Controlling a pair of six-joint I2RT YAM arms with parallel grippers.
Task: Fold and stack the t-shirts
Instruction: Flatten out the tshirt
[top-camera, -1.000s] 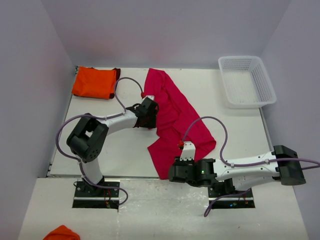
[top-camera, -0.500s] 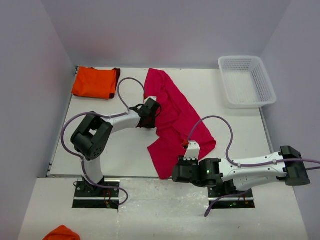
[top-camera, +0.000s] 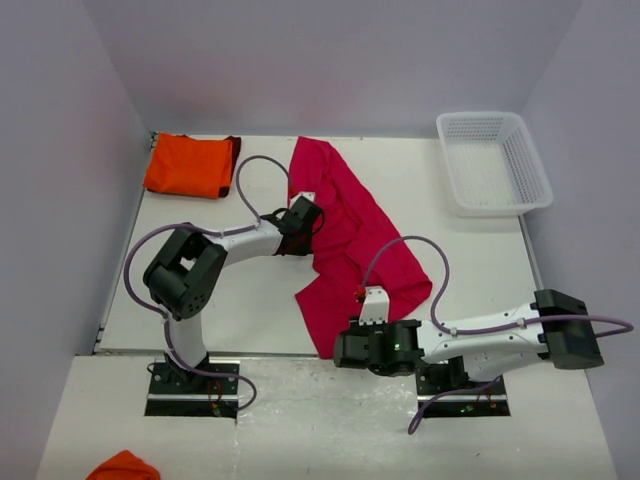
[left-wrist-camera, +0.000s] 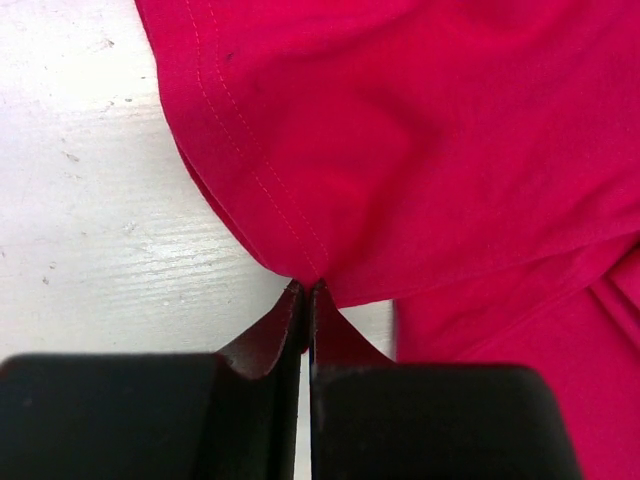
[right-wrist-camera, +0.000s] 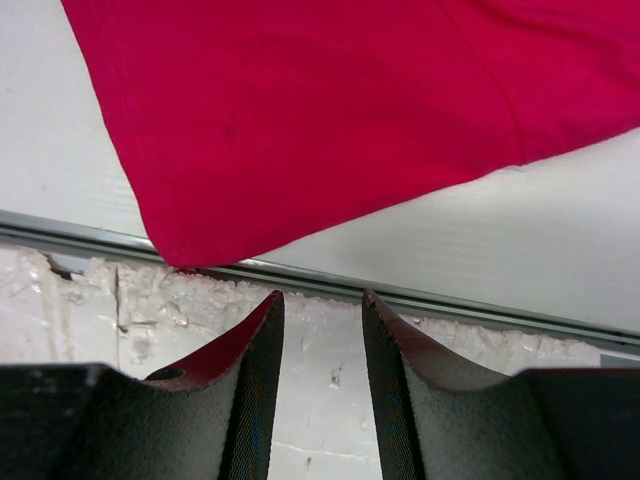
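Observation:
The crimson-pink t-shirt (top-camera: 350, 230) lies crumpled in a long diagonal across the middle of the table. My left gripper (top-camera: 310, 222) is at its left edge, shut on a stitched fold of that shirt (left-wrist-camera: 400, 150), with the cloth pinched at the tips of the gripper (left-wrist-camera: 307, 290). My right gripper (top-camera: 338, 350) stands open just off the table's front edge, nothing between its fingers (right-wrist-camera: 255, 340). The shirt's near corner (right-wrist-camera: 330, 110) lies just ahead of the right gripper (right-wrist-camera: 322, 298). The orange t-shirt (top-camera: 187, 165) lies folded at the far left corner, a dark edge on its right side.
A white lattice basket (top-camera: 480, 118) stands at the far right corner. A metal strip (right-wrist-camera: 450, 305) runs along the table's front edge. A bit of orange cloth (top-camera: 122, 466) lies on the lower surface at the near left. Walls close in left, right and behind.
My left gripper has closed on the crimson shirt's left edge. The right arm has shifted slightly left along the table's front edge, still open.

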